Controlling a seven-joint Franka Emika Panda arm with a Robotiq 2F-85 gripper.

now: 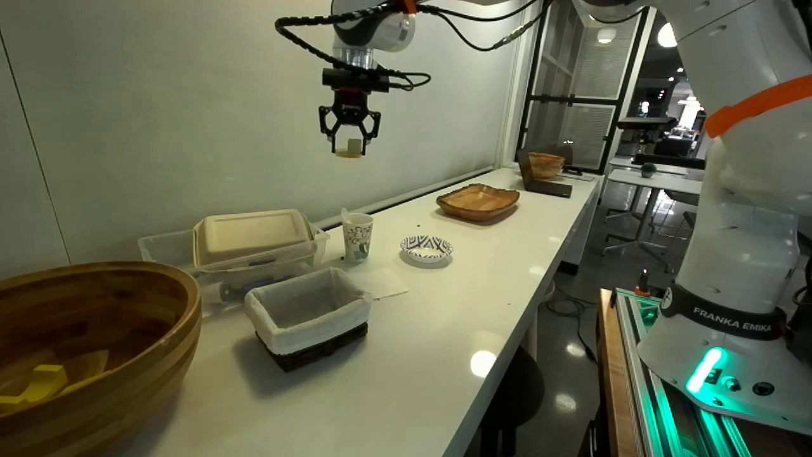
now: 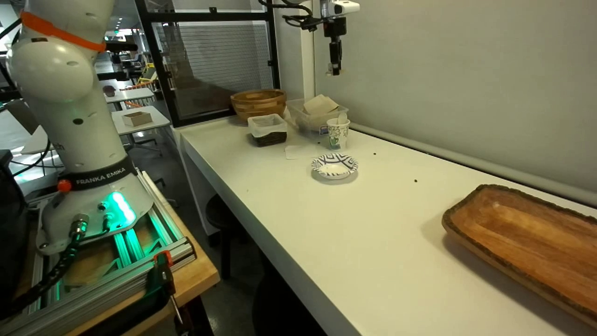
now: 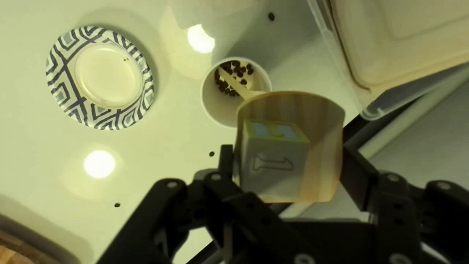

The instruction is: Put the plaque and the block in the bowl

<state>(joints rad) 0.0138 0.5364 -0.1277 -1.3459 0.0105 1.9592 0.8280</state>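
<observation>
The claw point(image 1: 349, 150) hangs high above the worktop point(image 1: 406, 374), its fingers point(image 3: 226, 157) parted by the width of the plaque point(image 3: 326, 146) and set against two opposite edges of it. On the plaque, between the fingers, sits the block point(image 3: 274, 167), with a 1 on the face shown in the wrist view; whether a finger also touches the block I cannot tell. The bowl point(image 1: 152, 381) stands far lower than the claw and well apart to one side, beyond the clear box point(image 2: 310, 122), which has a beige lid point(image 1: 257, 235) resting on top. A yellow piece point(image 1: 44, 381) lies inside the bowl. Below the claw stands an upright cup point(image 3: 220, 106) holding dark beans point(image 3: 237, 69) and a pale stick point(image 3: 232, 80); in the wrist view the plaque covers part of its rim. The patterned dish point(image 3: 69, 88) is also below the claw, near the cup, on the side away from the clear box. The white tub point(image 1: 317, 329) stands lower than the claw, toward the bowl's side. To the claw's opposite side lies the wooden tray point(image 2: 527, 228).
</observation>
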